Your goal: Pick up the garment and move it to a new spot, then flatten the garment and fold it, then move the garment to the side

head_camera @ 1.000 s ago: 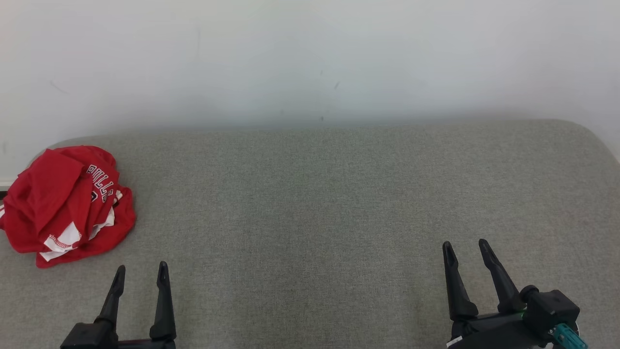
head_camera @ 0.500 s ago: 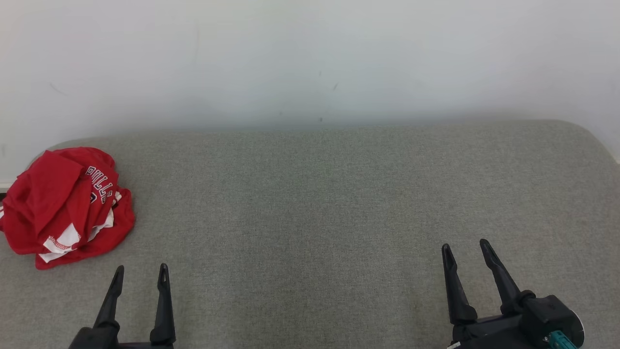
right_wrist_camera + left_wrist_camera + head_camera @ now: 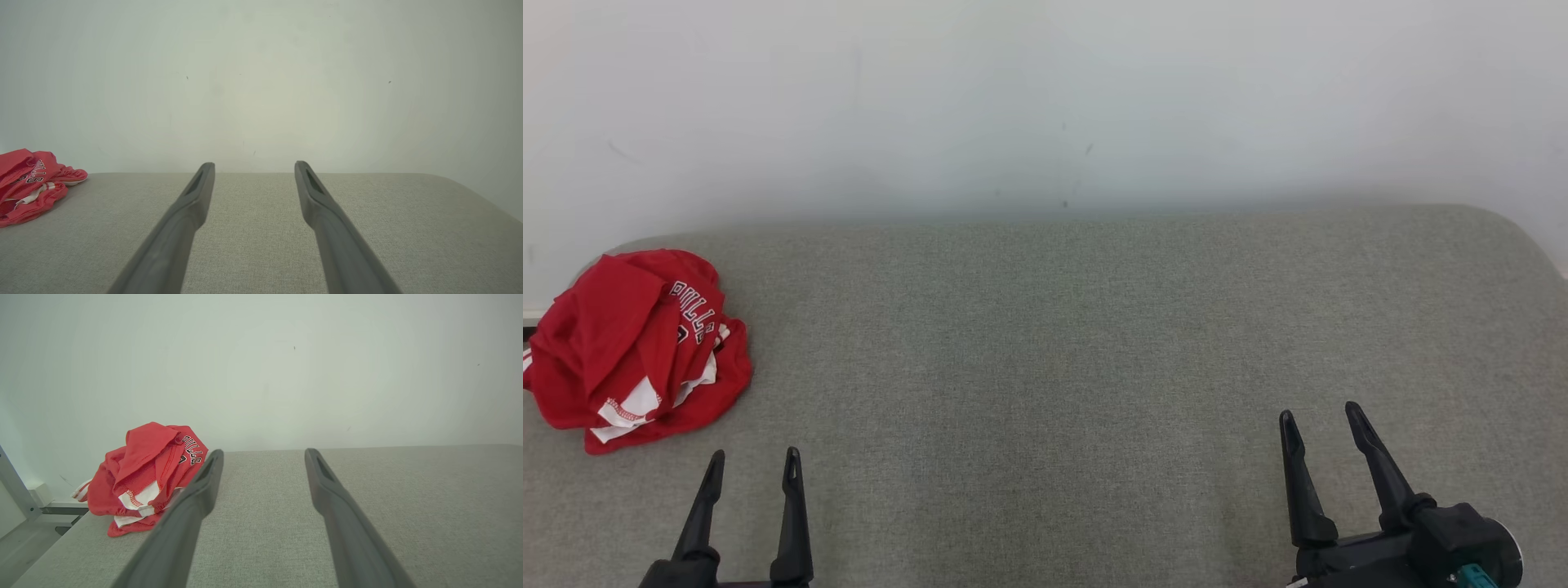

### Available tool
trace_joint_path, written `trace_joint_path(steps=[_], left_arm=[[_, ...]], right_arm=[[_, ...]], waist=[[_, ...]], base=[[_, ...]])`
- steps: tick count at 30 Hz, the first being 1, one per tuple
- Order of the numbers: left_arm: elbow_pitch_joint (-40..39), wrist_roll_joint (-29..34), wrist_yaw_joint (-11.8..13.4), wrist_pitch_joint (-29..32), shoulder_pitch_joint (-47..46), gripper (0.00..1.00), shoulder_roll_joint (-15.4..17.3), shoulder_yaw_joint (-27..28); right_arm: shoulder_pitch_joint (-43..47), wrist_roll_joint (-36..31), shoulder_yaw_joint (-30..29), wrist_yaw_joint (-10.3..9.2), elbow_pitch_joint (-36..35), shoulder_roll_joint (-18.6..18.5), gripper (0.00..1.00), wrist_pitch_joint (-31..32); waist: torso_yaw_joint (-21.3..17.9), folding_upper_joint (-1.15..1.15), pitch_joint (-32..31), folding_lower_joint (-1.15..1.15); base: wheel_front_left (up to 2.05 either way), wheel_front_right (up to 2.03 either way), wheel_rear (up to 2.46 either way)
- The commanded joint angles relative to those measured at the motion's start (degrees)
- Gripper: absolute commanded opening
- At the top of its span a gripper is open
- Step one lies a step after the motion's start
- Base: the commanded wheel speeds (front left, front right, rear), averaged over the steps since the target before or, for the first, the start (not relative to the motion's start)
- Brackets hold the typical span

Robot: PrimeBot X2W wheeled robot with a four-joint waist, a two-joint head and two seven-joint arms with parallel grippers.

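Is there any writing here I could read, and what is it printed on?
"BULLS": arched dark letters on the crumpled red garment, first letter partly creased.
A dark mark beneath it, perhaps a number: mostly folded away, unreadable.
Nothing written on the grey surface or the wall.

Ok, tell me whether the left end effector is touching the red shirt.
Apart. Head view shows bare grey surface between the left end effector and the red shirt.
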Motion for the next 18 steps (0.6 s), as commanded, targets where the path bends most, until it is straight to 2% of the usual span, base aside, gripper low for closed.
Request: trace_joint_path(steps=[1,18], left_arm=[[-0.40,-0.78,0.21,-0.22,0.70,1.00,-0.02,0.28],[-0.61,-2.96,0.33,0.28,0.71,1.00,0.32,0.41]], right_arm=[[0.55,0.38,-0.31,-0.12,-0.18,-0.15,1.00,-0.04],[0.81,2.98,-1.08,-0.12,0.60,-0.15,1.00,-0.04]], waist=[[0.06,0.00,0.02,0.00],[0.42,0.00,-0.17,0.00]], base=[[0.00,0.00,0.00],[0.00,0.00,0.00]])
